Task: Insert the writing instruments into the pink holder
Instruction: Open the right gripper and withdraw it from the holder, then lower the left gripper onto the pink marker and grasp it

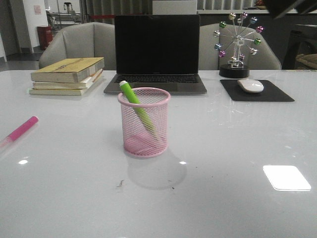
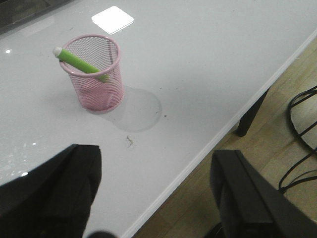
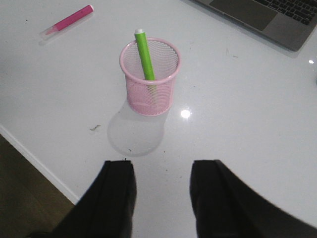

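1. Front view: green pen (image 1: 136,105) leans inside the cup (image 1: 144,134); pink pen (image 1: 21,130) lies on the desk (image 1: 223,173), far left.
2. Both pincers, left (image 2: 156,198) and right (image 3: 162,198), are part open and empty, well apart from the cup.

Pink holder with green marker inside, seen over the right gripper's spread fingers.
Pink holder (image 3: 150,77) stands upright on white table (image 3: 237,99); green marker (image 3: 145,53) leans inside it, pale tip poking above the rim. Magenta marker (image 3: 67,21) lies flat on the table, well apart from the holder, nothing touching it. Laptop (image 3: 267,15) corner sits on the holder's other side, also well apart. Right gripper (image 3: 161,198) is above the table near the holder, dark fingers (image 3: 111,198) spread, nothing between them.
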Controlling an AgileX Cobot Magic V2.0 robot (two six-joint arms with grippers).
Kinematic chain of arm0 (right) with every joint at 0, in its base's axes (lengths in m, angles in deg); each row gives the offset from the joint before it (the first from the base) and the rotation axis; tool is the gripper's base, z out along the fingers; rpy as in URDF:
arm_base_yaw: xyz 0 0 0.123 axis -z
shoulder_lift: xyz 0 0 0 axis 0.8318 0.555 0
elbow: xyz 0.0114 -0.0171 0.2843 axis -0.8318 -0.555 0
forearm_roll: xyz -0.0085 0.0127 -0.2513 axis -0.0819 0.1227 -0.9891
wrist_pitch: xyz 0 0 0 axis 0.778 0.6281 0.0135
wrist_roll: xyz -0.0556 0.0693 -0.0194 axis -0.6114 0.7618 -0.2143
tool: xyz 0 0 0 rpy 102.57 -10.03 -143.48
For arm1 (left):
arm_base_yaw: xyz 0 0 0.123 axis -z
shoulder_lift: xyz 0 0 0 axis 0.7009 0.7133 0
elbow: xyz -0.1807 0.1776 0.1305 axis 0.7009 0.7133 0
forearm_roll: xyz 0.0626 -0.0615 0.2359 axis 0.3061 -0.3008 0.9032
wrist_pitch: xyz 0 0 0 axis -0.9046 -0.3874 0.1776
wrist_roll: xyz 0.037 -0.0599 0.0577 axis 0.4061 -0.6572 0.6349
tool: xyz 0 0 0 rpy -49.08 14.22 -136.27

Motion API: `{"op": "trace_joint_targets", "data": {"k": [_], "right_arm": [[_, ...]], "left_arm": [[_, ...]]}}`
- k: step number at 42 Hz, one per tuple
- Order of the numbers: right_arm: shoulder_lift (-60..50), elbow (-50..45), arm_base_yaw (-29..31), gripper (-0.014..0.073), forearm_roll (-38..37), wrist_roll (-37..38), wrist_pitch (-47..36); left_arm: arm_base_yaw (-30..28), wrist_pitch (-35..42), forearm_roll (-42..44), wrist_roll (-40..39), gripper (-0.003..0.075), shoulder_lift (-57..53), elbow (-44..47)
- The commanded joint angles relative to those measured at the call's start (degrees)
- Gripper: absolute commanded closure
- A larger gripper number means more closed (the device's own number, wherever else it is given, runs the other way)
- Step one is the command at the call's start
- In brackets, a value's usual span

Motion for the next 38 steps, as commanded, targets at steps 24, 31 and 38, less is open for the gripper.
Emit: {"op": "trace_joint_targets", "data": {"k": [24, 31, 38], "right_arm": [[-6.5, -2.3, 0.2, 0.0196, 0.1, -0.5, 2.9], [-6.5, -2.3, 0.2, 0.0196, 0.1, -0.5, 2.9], [-6.5, -2.3, 0.2, 0.0196, 0.1, -0.5, 2.9]], "left_arm": [[-34.5, -3.0, 2.3, -1.4, 0.0211, 24.4, -12.7], [-38.9, -3.4, 2.3, -1.4, 0.0211, 35.4, -19.5], [-39.3, -3.5, 2.2, -1.4, 0.0211, 46.2, -26.8]]}}
